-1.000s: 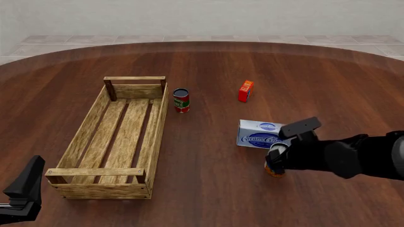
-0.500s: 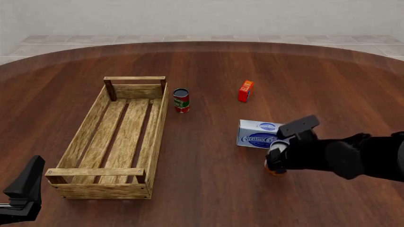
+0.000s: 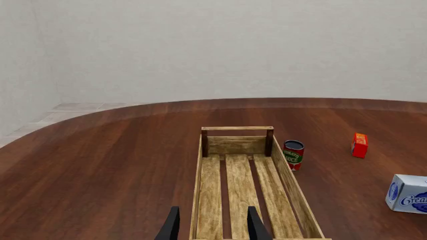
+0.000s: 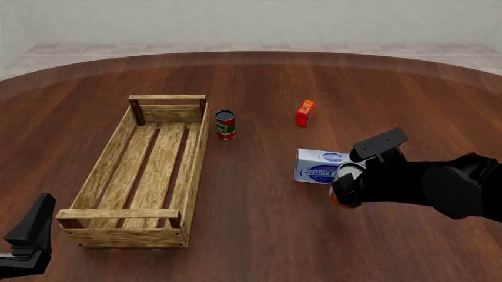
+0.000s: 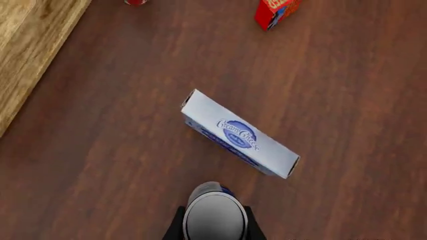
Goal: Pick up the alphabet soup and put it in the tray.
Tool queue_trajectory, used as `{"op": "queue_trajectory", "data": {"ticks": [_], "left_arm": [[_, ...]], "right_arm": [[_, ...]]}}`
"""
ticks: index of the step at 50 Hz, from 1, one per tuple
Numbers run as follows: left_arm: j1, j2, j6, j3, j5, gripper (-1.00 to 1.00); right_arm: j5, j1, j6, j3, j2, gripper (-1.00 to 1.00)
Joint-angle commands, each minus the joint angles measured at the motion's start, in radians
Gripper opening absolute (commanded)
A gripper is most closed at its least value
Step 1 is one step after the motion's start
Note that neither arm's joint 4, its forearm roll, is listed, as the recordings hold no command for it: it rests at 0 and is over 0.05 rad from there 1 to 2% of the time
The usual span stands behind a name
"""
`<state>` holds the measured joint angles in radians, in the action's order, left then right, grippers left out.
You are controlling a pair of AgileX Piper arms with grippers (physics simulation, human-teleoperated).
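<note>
black right tool (image 4: 342, 187) is pinching the alphabet soup (image 5: 215, 216), its fingers (image 5: 175, 227) pressed against either side of the can as the right wrist view shows; in the front view only the white top and a sliver of orange base peep out from under the wrist. you cannot tell from these views whether the can is clear of the bench (image 4: 259, 235) or touching it. just beyond the can lies the cream cheese box (image 4: 318, 167), near enough to brush. farther off stand the small orange box (image 4: 305, 113) and the red-and-green can (image 4: 225, 124), the latter just beside the tray (image 4: 120, 220). left tool (image 3: 212, 227) hangs spread and holding nothing by the tray's near end. to do this step well, raise the can straight up until it would pass above the tray's side rail, keep it upright, then carry it leftward to the slatted floor. avoid sweeping low past the cream cheese box, and mind the left tool.
</note>
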<state>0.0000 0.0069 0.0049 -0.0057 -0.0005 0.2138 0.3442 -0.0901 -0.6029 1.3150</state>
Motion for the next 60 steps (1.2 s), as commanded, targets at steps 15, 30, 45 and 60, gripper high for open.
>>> {"op": "queue_trajectory", "data": {"ticks": [15, 30, 45, 60], "left_arm": [[0.0, 0.0, 0.0, 0.0, 0.0, 1.0], [0.0, 0.0, 0.0, 0.0, 0.0, 1.0], [0.0, 0.0, 0.0, 0.0, 0.0, 1.0], [0.0, 0.0, 0.0, 0.0, 0.0, 1.0]], "right_arm": [[0.126, 0.066, 0.009, -0.113, -0.072, -1.0], [0.161, 0.142, 0.02, -0.207, -0.051, -1.0], [0.203, 0.202, 0.038, -0.296, -0.027, -1.0], [0.22, 0.282, 0.051, -0.396, 0.021, -1.0]]}}
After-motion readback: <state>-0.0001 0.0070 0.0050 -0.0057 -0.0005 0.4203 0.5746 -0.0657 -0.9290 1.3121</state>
